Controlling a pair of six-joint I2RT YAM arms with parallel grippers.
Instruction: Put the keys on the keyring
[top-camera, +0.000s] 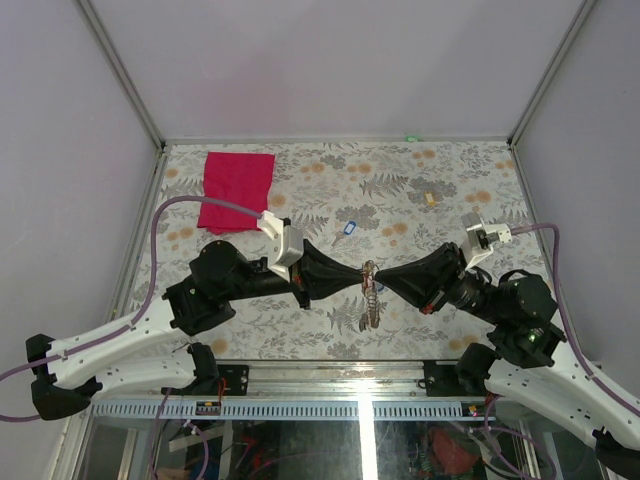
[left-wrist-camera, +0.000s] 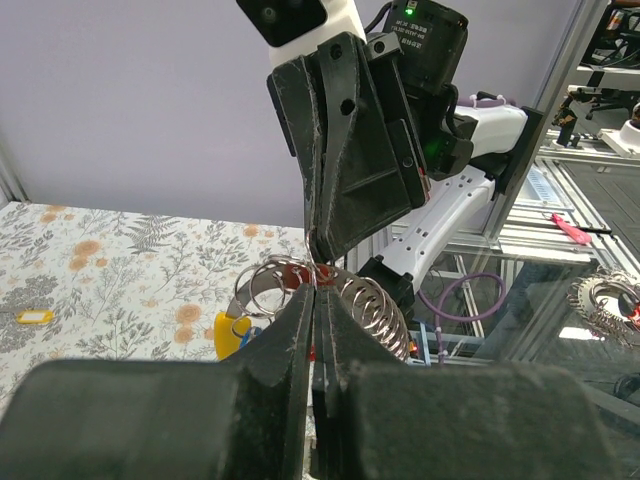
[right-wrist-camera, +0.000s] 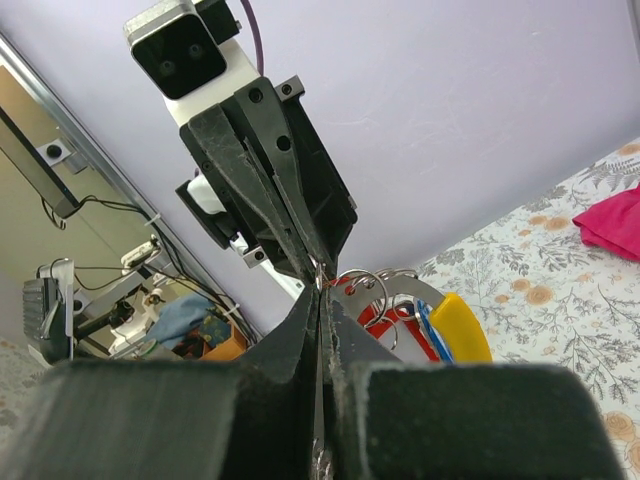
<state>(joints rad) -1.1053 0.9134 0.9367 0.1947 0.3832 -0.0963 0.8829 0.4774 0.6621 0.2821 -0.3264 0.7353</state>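
a red cloth lies flat on the far left part of the table. the right wrist view shows one corner of the cloth at its right edge. the table has a pale cover with grey leaves and orange flowers all over it. a tiny green thing sits at the far edge of the table, right of the middle. plain pale walls stand on the far, left and right sides, with thin metal bars in the corners. past the near edge of the table, in the left wrist view, a pink tool lies on a shiny glass top, and a round grey toothed thing shows beside it.
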